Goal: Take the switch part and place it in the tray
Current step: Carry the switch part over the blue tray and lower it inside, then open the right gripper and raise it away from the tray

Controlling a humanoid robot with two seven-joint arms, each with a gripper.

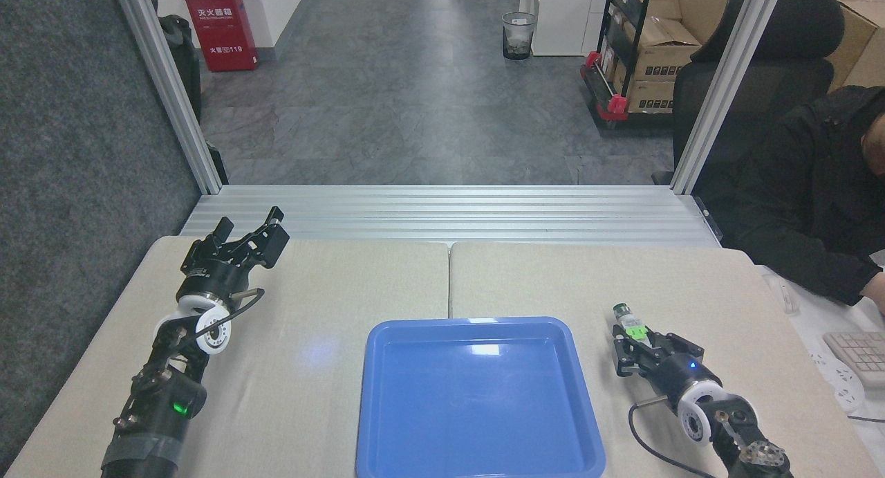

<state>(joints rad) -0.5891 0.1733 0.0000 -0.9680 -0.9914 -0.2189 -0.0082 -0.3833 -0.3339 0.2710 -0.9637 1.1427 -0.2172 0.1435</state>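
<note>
My right end effector (639,348) is pinching the switch part (630,324), green block between my fingers, dark round end poking out beyond the tips. It sits just right of the blue tray (478,397). My left end effector (250,237) rests spread open, far left on the surface (318,305).

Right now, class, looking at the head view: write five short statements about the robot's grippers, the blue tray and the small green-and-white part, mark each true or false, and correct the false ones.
1. The glossy blue plastic tray holds nothing. True.
2. The small whitish-grey switch part with a green block lies in the tray. False: it is right of the tray, at the right gripper.
3. The left gripper holds the part. False: it is open and holds nothing.
4. A person in a dark jacket sits at the far right. True.
5. The red cabinet stands on the table. False: it stands on the floor beyond.
</note>
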